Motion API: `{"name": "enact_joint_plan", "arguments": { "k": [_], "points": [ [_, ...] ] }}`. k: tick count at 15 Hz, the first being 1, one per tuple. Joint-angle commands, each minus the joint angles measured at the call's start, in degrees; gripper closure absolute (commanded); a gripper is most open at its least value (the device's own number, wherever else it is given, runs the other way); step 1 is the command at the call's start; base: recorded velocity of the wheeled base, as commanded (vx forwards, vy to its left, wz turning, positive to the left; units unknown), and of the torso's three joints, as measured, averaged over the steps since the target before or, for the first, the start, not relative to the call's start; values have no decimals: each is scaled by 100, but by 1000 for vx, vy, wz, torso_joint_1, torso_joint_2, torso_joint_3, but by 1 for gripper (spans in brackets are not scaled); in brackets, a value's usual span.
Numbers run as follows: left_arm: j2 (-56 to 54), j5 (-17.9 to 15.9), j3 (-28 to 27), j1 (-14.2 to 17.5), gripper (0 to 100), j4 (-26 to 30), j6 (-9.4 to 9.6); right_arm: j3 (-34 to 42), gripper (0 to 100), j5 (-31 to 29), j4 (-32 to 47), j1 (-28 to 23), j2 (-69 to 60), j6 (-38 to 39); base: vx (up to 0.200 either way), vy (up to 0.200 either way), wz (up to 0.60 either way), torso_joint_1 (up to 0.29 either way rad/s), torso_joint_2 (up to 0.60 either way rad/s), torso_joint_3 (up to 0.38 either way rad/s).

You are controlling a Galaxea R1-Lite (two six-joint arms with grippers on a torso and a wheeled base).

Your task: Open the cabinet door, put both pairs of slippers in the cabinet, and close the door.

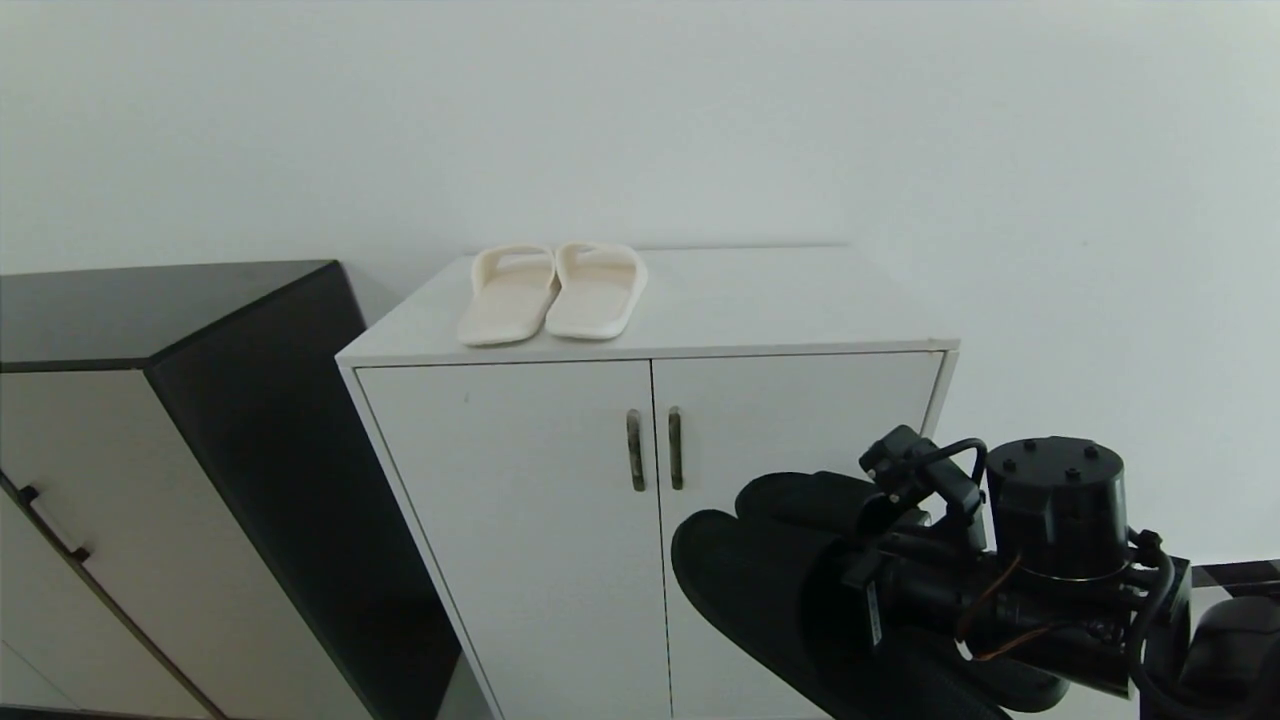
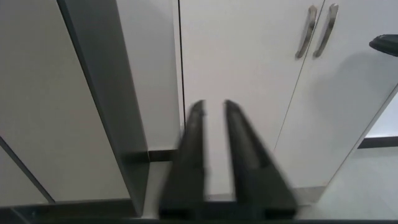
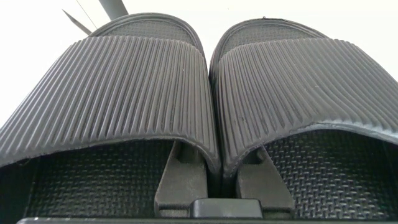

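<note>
Currently the right gripper (image 3: pixel 217 158) is clamped on the pair of black slippers (image 1: pixel 765 575). In the right wrist view one finger (image 3: pixel 180 180) runs under the strap of one slipper and the other finger lies inside its neighbour. The two adjoining inner side walls are pinched together between them, so the pair is held side by side, ribbed straps uppermost. In the head view the black pair hangs off the floor in front of the lower part of the right door (image 1: pixel 790 420) of the white cabinet (image 1: pixel 700 300), toes pointing toward the robot's left; whether it touches the door cannot be told. Both cabinet doors are shut, the left door (image 1: pixel 520 520) flush with the right one, and the two vertical handles (image 1: pixel 636 450) stand just beside each other at the centre seam. A second pair, the cream slippers (image 1: pixel 550 292), lies flat on the cabinet top near its left end, the two touching along their inner edges. The left gripper (image 2: pixel 213 109) is low, facing the bottom of the left door, its fingers (image 2: pixel 193 155) parallel with a narrow gap between them and nothing in that gap. The handles sit well apart from those fingers, higher on the doors. A dark cabinet (image 1: pixel 250 420) stands just to the left of the white one.
</note>
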Motion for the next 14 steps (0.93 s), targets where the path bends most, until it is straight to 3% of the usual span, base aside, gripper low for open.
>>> {"name": "enact_joint_plan", "arguments": {
  "k": [1,14],
  "points": [
    [-1,-8,0,7,0,-2,-4,23,100,2,0,11,-5,-1,0,0,0,-178,481,315],
    [-1,-69,0,7,0,-2,57,85,100,10,0,55,22,-1,0,0,0,-115,458,342]
  ]
}}
